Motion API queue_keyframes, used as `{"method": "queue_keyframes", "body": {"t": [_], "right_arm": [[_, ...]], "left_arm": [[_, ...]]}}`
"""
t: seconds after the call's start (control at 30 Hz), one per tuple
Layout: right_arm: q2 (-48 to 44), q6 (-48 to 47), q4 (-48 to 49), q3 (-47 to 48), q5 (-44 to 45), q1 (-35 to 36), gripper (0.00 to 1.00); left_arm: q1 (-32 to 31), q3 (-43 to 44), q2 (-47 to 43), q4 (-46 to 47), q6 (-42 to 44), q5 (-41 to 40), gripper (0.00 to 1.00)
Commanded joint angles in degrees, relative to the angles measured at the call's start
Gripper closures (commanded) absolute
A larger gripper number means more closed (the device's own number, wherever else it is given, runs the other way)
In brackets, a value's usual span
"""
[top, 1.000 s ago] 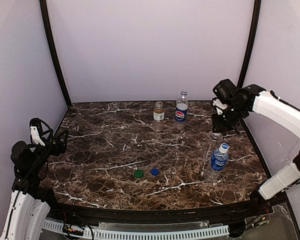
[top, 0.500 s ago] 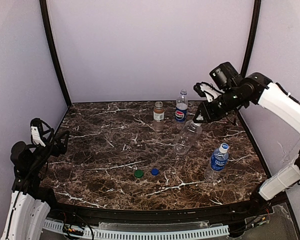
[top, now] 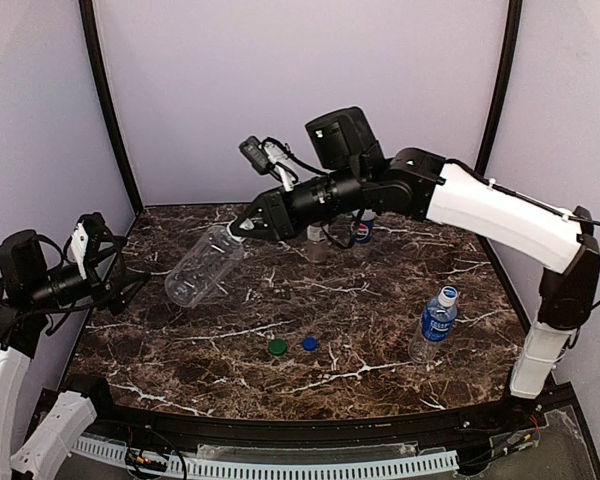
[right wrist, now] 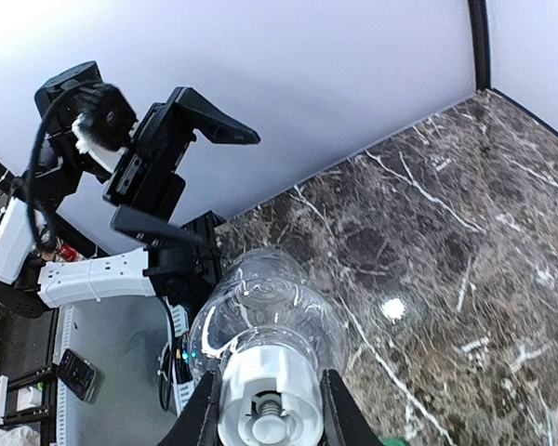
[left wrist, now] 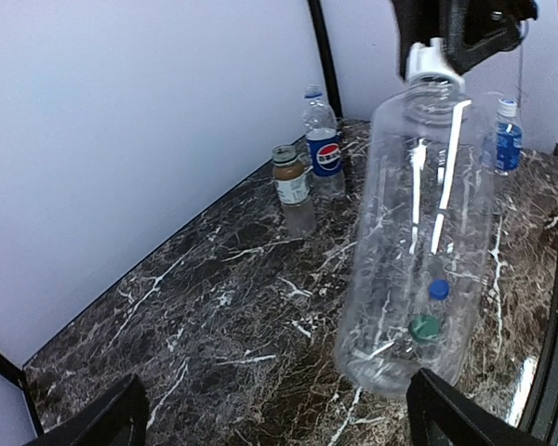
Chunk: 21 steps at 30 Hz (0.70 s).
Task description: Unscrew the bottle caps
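Clear and unlabelled, the bottle [top: 202, 265] hung tilted above the left of the worktop [top: 380, 330], its white cap [right wrist: 265, 395] pinched in my right hand [top: 240, 228]. My left hand [top: 120, 277] hovered near its base, fingers spread wide. Farther forward lay the green cap [top: 277, 347] and blue cap [top: 309, 343].

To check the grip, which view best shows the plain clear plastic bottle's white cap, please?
Right wrist: the white cap close up in the right gripper. Left wrist shows its side; top external barely shows it.

Clear bottle [top: 202, 266] near L end effector [top: 128, 278]
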Motion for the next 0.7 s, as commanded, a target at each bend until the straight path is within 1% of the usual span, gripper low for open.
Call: {"method": "queue_keyframes", "body": {"t": [0.0, 0.03, 0.07, 0.2, 0.3, 0.37, 0.43, 0.47, 0.5, 0.53, 0.57, 0.6, 0.67], "right_arm": [[6.8, 1.1, 10.2, 8.2, -0.9, 2.9, 1.0], [8.2, 1.1, 10.9, 9.7, -0.7, 3.5, 1.0], [9.6, 1.2, 11.6, 10.8, -0.9, 4.1, 1.0], [14.0, 2.2, 13.0, 14.7, -2.3, 5.5, 1.0], [14.6, 3.7, 14.7, 14.5, -2.8, 5.6, 1.0], [14.7, 4.3, 15.6, 14.0, -3.7, 5.7, 1.0], [14.7, 4.4, 15.8, 13.7, -3.8, 5.7, 1.0], [14.5, 4.4, 15.8, 13.5, -3.6, 5.7, 1.0], [14.3, 4.4, 15.9, 13.1, -3.4, 5.7, 1.0], [14.0, 4.4, 16.1, 12.6, -3.2, 5.7, 1.0], [13.8, 4.4, 16.3, 11.9, -3.1, 5.7, 1.0], [13.7, 4.4, 16.3, 11.5, -3.0, 5.7, 1.0], [13.5, 4.5, 16.3, 10.5, -2.7, 5.7, 1.0]], "left_arm": [[-4.1, 9.9, 5.7, -29.8, 24.9, 3.2, 0.02], [-5.2, 12.1, 7.4, -31.4, 27.1, 2.1, 0.02], [-5.7, 12.9, 8.1, -33.4, 27.4, 1.6, 0.02], [-8.5, 15.7, 11.7, -34.9, 27.4, -0.2, 0.03], [-10.4, 16.3, 13.4, -35.2, 27.9, -0.2, 0.03], [-10.8, 15.9, 13.7, -33.5, 27.0, -1.1, 0.05], [-10.9, 15.5, 14.0, -30.6, 25.2, -2.2, 0.13], [-10.9, 15.5, 14.1, -28.7, 24.6, -2.5, 0.2], [-10.9, 15.5, 14.2, -27.6, 23.3, -2.5, 0.23], [-10.9, 15.6, 14.2, -26.1, 22.8, -2.4, 0.31], [-10.9, 15.6, 14.2, -25.7, 22.3, -2.3, 0.34], [-10.9, 15.8, 14.3, -25.2, 22.2, -2.1, 0.41], [-10.9, 15.9, 14.4, -25.2, 22.1, -1.8, 0.48]]}}
